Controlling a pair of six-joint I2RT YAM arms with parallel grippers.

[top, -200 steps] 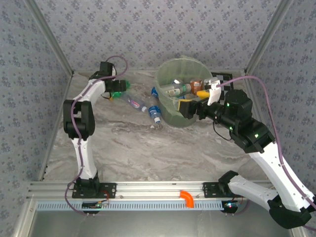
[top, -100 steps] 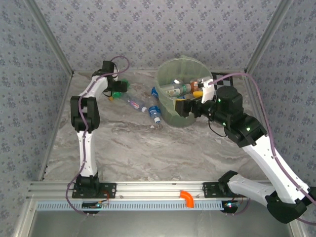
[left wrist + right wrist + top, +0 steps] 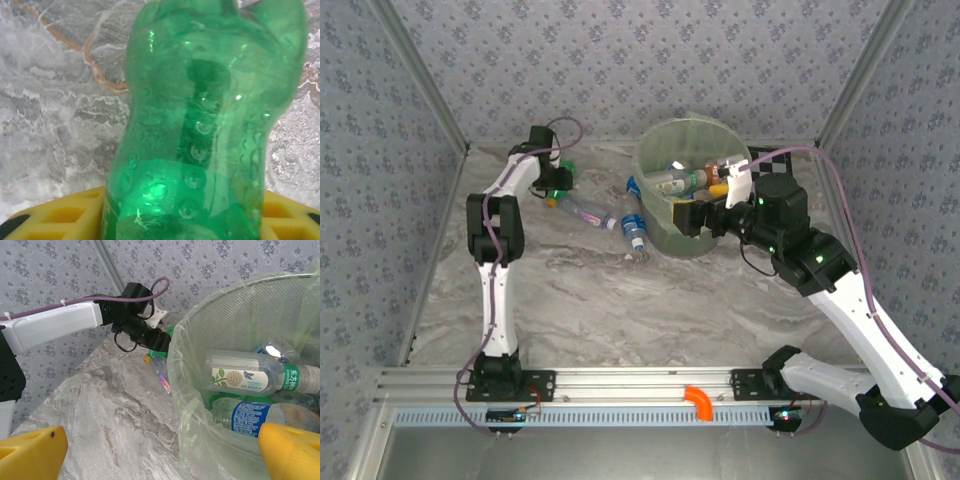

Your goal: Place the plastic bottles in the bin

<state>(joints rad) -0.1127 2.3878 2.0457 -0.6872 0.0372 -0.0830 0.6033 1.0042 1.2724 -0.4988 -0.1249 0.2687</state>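
A green plastic bottle [image 3: 200, 125] lies on the marble table at the back left [image 3: 566, 170]. My left gripper [image 3: 556, 180] is shut on it, its yellow fingers [image 3: 60, 215] pressed against both sides. A clear bottle with a white cap [image 3: 582, 210] and a blue-labelled bottle [image 3: 636, 231] lie between it and the bin [image 3: 660, 140]. The bin holds several bottles, among them a clear flower-labelled one [image 3: 245, 377] and a blue-labelled one [image 3: 255, 417]. My right gripper [image 3: 160, 455] stands open at the bin's near rim [image 3: 696, 217], holding nothing.
A black-and-white checkerboard card [image 3: 775, 160] lies behind the bin on the right. Another blue-capped bottle [image 3: 633, 185] rests against the bin's left wall. Patterned walls close the table at the back and both sides. The marble near my arm bases is bare.
My left gripper has closed from wide open onto the green bottle. The right arm shifted slightly left early on, then held still with jaws open.
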